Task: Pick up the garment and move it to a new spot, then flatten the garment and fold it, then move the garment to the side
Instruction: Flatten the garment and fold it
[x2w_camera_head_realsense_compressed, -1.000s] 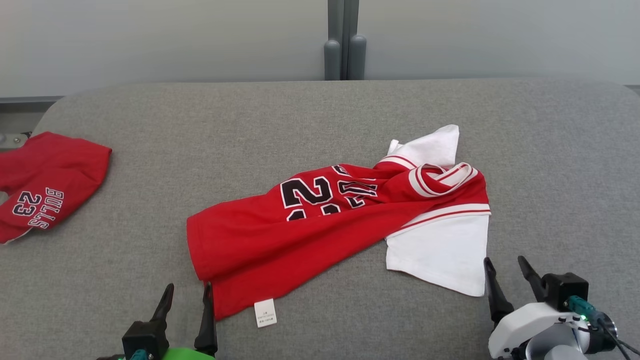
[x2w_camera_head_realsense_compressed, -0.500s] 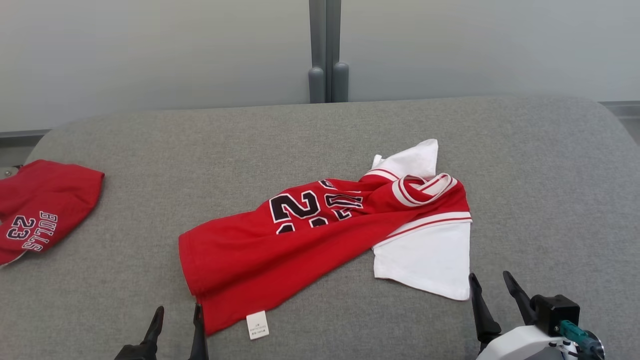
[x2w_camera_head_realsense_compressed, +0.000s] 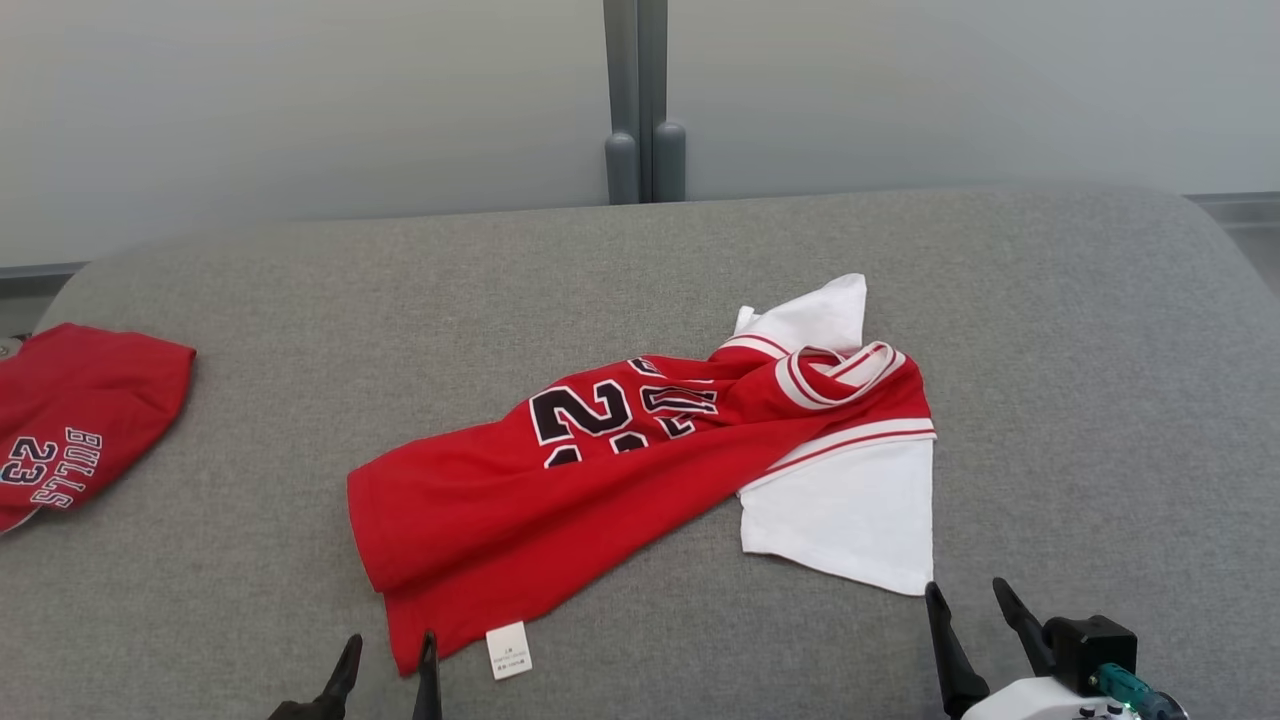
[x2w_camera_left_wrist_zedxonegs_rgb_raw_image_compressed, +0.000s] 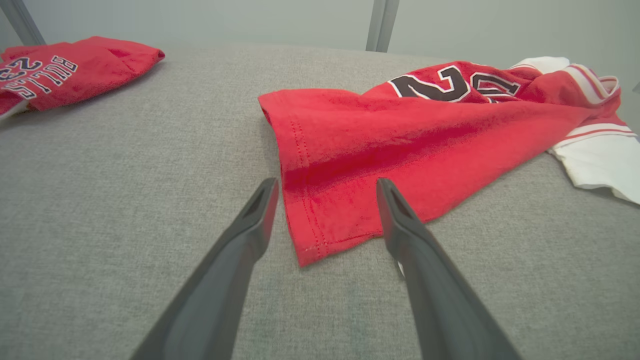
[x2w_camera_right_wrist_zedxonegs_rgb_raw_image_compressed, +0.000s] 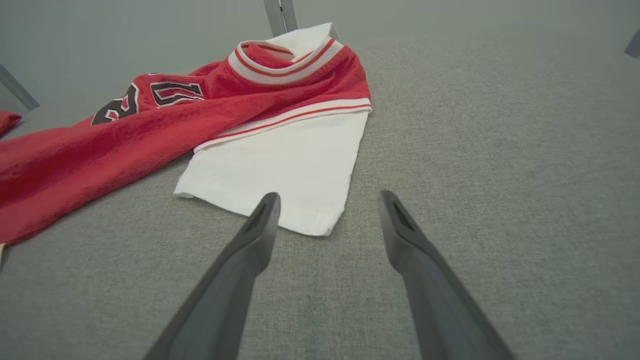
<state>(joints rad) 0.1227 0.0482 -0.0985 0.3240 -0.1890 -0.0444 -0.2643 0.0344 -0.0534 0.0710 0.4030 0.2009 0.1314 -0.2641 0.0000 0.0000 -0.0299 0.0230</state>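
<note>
The garment (x2w_camera_head_realsense_compressed: 560, 490) is a red jersey with black numbers, white sleeves and a striped collar, lying crumpled and slanted across the middle of the grey cushion (x2w_camera_head_realsense_compressed: 1080, 330). My left gripper (x2w_camera_head_realsense_compressed: 390, 642) stands open at the bottom edge, just short of the jersey's red hem corner (x2w_camera_left_wrist_zedxonegs_rgb_raw_image_compressed: 310, 250), holding nothing. In the left wrist view that gripper (x2w_camera_left_wrist_zedxonegs_rgb_raw_image_compressed: 325, 185) frames the hem between its fingers. My right gripper (x2w_camera_head_realsense_compressed: 968, 590) is open and empty just below the white sleeve's lower corner (x2w_camera_right_wrist_zedxonegs_rgb_raw_image_compressed: 315, 225); the right wrist view shows it (x2w_camera_right_wrist_zedxonegs_rgb_raw_image_compressed: 330, 197) near the sleeve's edge.
Red shorts (x2w_camera_head_realsense_compressed: 75, 420) printed with BULLS 23 lie at the cushion's left edge, also in the left wrist view as red shorts (x2w_camera_left_wrist_zedxonegs_rgb_raw_image_compressed: 65, 75). A grey post (x2w_camera_head_realsense_compressed: 640, 100) rises behind the cushion against a pale wall. A white care label (x2w_camera_head_realsense_compressed: 508, 650) sticks out from the hem.
The head camera has shifted, so the whole scene sits lower and further left. Both grippers show lower in the picture; the jersey lies as before.
</note>
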